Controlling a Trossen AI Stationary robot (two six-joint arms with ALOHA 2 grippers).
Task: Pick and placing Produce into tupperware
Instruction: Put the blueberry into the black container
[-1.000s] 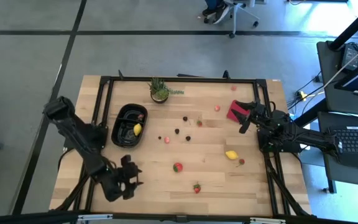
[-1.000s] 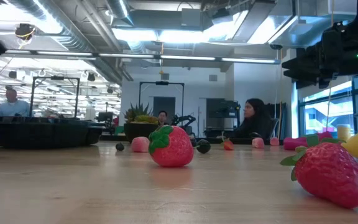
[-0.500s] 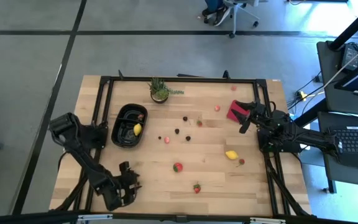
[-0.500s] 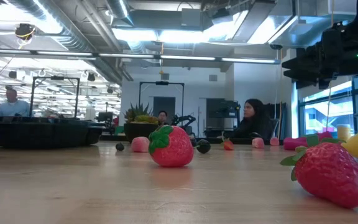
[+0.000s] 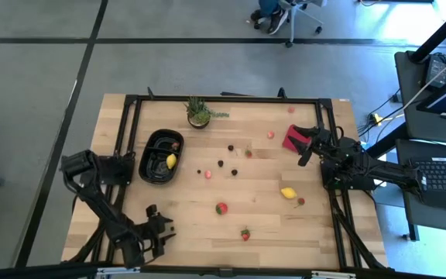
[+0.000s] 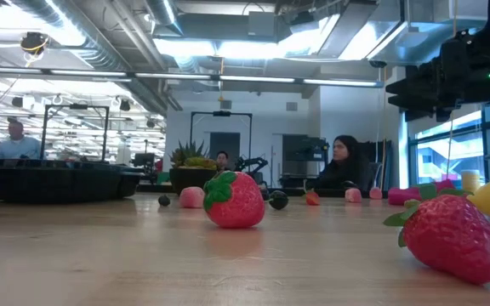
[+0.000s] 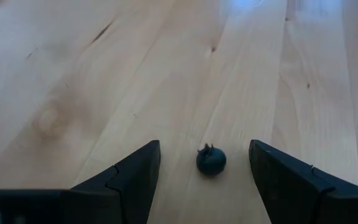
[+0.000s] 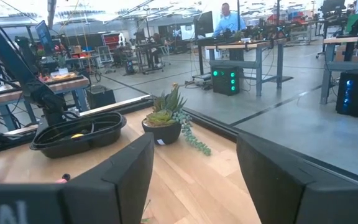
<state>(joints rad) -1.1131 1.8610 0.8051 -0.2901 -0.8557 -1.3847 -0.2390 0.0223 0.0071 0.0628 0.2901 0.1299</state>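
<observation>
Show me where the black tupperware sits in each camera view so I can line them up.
High view: the tupperware lies left of centre, a yellow piece inside.
Low view: far left, seen edge-on.
Left wrist view: not in it.
Right wrist view: lower left.
Shared landmark: the potted plant beside it.

Black tupperware [image 5: 159,157] holds a lemon [image 5: 171,161] — other produce [image 5: 221,208] scattered beside.

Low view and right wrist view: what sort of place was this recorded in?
Most likely an open robotics lab or workshop. Beyond the wooden table there are exposed ceiling ducts, rows of workbenches with equipment, and people seated or standing at stations. Toy strawberries lie scattered on the table.
</observation>
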